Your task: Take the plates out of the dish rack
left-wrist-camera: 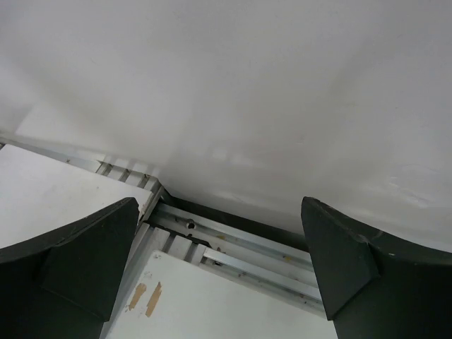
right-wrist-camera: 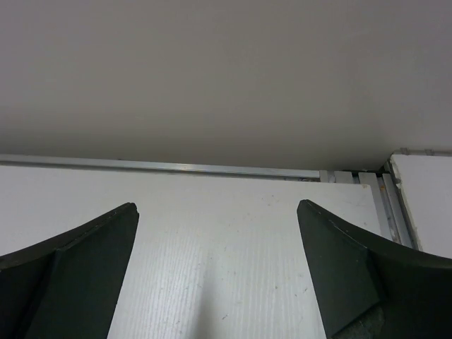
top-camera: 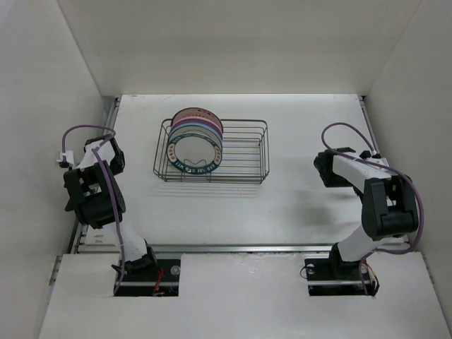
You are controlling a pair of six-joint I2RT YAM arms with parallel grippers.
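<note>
Left gripper is sitting near the left wall, fingers spread wide, holding nothing. Plates are standing on edge, packed together at the left end of the dish rack. They are judged rigid, glazed, slippery and breakable, so pinching an upper rim is advisable. Right gripper is likewise gaping, empty.

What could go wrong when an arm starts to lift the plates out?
The plates stand packed tightly at the left end of the dish rack, so a grip may catch two or knock neighbours over. The thin wire rack may slide or tip if a plate snags on it.
</note>
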